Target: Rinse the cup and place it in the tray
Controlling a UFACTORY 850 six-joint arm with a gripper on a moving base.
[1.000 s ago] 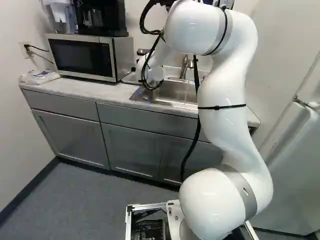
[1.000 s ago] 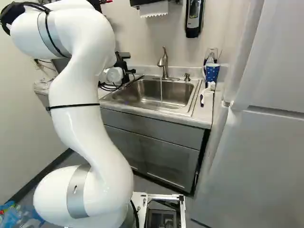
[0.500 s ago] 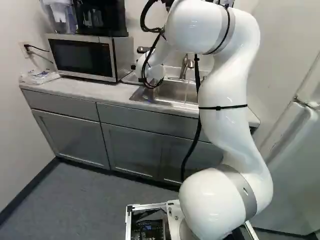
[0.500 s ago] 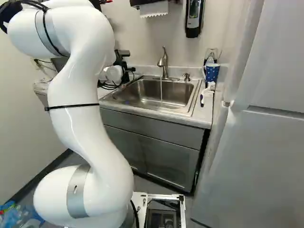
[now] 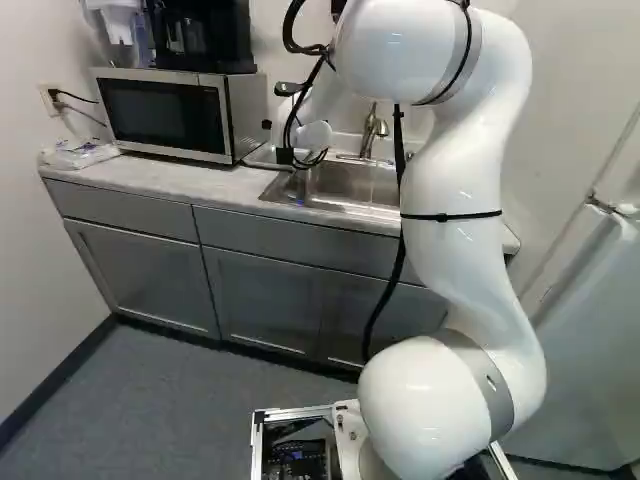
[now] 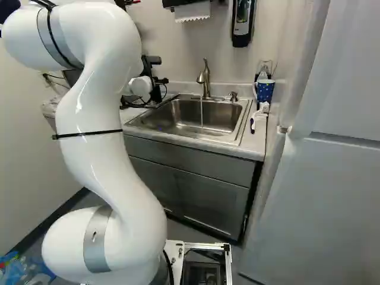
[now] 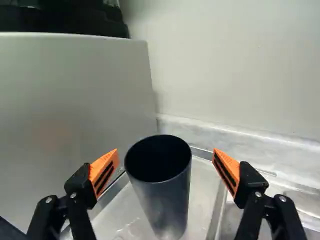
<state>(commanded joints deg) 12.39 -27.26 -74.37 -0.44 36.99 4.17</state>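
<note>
Standing in the metal tray (image 7: 202, 182), the dark cup (image 7: 167, 200) has spread fingers (image 7: 227, 170) around it

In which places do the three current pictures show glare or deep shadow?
Left base view: bright highlights on the white arm. Right base view: shiny reflections inside the steel sink. Wrist view: the dark cup looks almost black inside, with a soft sheen low on its outer wall.

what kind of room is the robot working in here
Most likely a small kitchenette or break room: there is a stainless steel sink with water running from its brushed metal faucet, and a silver boxy microwave on the light grey counter.
</note>
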